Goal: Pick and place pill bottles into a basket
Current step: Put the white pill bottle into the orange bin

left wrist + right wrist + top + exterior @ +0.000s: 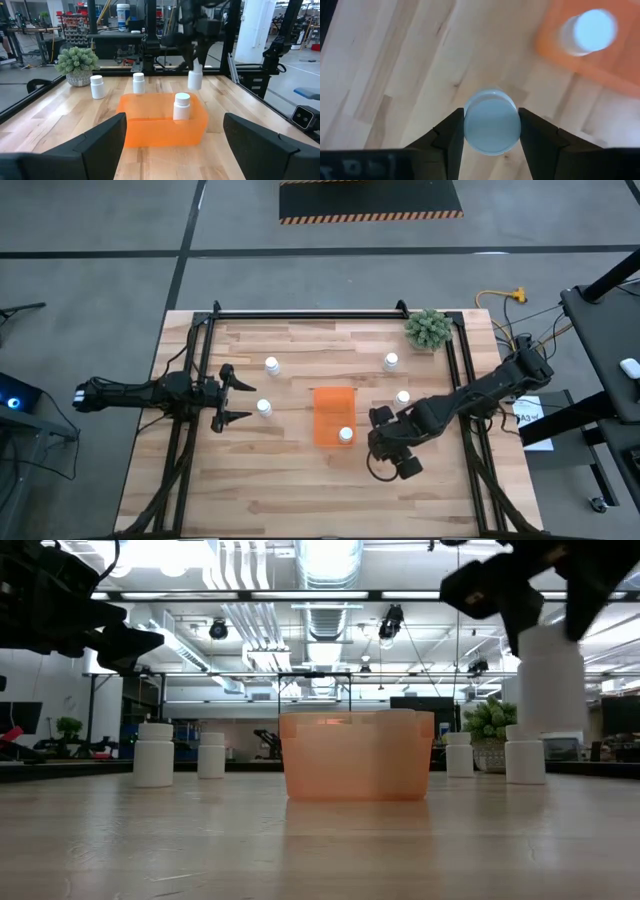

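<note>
The right hand (pixel 491 131) was clenched on a smooth white cylindrical pill bottle (pixel 491 126), lifted clear of the pale wood-plank counter (pixel 280 480), just beside the translucent orange basket (pixel 330 412). One capped bottle (pixel 346 435) stood in the basket's near corner. The left hand (pixel 232 393) hung spread wide, gripping nothing, well apart.

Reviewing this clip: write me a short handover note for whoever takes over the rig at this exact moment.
Right hand: shut on a pill bottle, lifted off the table beside the orange basket.
Left hand: open, empty, waiting at the table's left.
Done: one bottle stands in the basket's near corner.
Left: place the held bottle, then the four on the table: two left of the basket, two to its right, near the plant.
</note>
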Robot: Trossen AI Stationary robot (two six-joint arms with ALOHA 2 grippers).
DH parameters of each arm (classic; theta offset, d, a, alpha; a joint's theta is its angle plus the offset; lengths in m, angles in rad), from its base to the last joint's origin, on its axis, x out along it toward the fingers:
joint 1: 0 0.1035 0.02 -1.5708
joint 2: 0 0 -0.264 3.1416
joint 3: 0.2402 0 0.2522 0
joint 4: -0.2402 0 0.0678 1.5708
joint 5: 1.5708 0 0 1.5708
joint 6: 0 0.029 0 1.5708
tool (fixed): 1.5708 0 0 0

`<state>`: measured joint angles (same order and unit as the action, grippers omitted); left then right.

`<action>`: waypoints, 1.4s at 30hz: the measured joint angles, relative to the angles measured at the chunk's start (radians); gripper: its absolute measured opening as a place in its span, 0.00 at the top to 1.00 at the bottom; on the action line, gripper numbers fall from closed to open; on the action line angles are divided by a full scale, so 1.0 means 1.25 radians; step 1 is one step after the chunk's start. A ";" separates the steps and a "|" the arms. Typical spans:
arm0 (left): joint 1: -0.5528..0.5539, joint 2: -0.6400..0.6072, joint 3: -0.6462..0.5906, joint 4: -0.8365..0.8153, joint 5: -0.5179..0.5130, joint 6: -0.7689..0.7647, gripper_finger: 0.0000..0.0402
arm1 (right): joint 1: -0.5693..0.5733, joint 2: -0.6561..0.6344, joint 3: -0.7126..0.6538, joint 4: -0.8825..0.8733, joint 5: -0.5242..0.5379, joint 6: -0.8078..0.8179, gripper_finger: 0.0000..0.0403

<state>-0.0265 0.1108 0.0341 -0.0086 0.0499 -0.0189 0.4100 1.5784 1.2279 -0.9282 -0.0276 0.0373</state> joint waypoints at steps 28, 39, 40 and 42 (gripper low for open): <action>0.000 0.000 0.000 0.000 0.000 0.000 0.22 | -0.175 0.008 0.180 -0.059 0.046 -0.071 0.62; 0.000 0.004 0.000 0.002 0.000 0.000 0.22 | -0.217 0.044 0.179 -0.018 0.050 -0.100 0.62; 0.000 0.004 0.000 0.000 0.000 0.000 0.22 | -0.219 0.050 0.179 -0.018 0.052 -0.102 0.62; 0.000 0.006 0.000 0.001 0.000 0.000 0.22 | -0.221 0.062 0.179 -0.014 0.067 -0.115 0.62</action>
<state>-0.0269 0.1179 0.0341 -0.0074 0.0499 -0.0188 0.1336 1.6562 1.4513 -0.9463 0.0565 -0.1066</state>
